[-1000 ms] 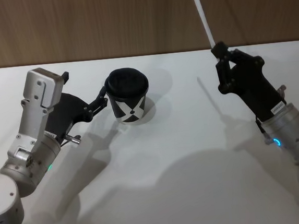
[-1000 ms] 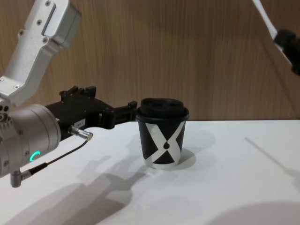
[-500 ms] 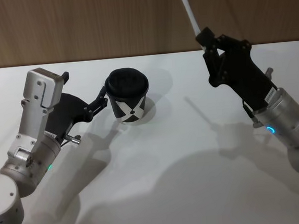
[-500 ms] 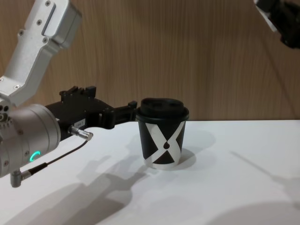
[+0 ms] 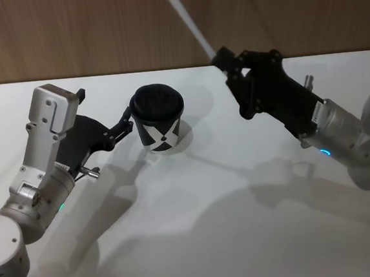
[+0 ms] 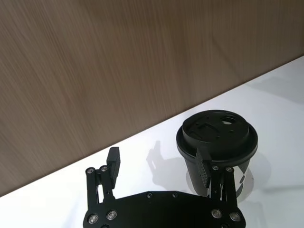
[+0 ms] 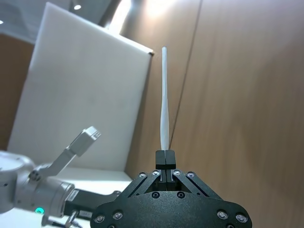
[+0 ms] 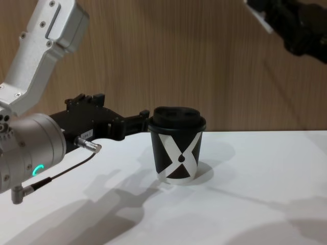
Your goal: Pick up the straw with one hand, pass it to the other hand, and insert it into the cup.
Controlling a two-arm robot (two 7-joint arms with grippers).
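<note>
The black cup with a white X pattern and domed lid stands upright on the white table. My left gripper is open at the cup's left side, with one fingertip against the cup just under the lid. My right gripper hovers in the air to the right of the cup, shut on the lower end of the white straw. The straw sticks straight out from the closed fingertips, slanting up and to the left. From the chest, the right gripper is high up and well to the right of the cup.
A wooden wall runs along the table's far edge. White tabletop spreads in front of the cup and between the two arms. A thin cable hangs from the left wrist.
My right gripper has carried the straw leftward, closer to the cup, and the straw now leans further to the left. The left gripper and the cup have not moved.
</note>
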